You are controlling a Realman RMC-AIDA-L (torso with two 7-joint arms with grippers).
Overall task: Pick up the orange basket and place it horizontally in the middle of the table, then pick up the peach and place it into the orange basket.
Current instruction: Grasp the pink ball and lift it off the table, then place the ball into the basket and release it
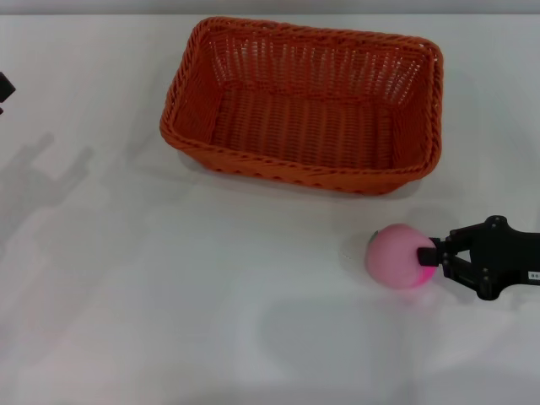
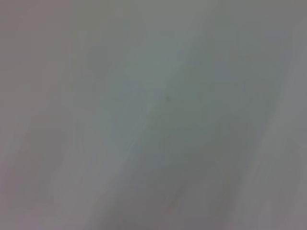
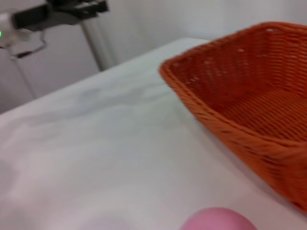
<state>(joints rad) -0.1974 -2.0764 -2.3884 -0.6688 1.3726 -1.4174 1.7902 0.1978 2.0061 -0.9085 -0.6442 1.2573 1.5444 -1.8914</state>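
Note:
The orange basket lies lengthwise across the far middle of the table, open side up and with nothing in it; its corner and rim also fill one side of the right wrist view. The pink peach is in front of the basket's right end. My right gripper reaches in from the right and is shut on the peach's right side. A faint shadow lies just left of the fruit. The top of the peach shows at the edge of the right wrist view. My left arm barely shows at the far left edge.
The white table stretches bare to the left and in front of the basket. The left wrist view shows only a blurred pale surface. My dark left arm shows at the table's left side in the right wrist view.

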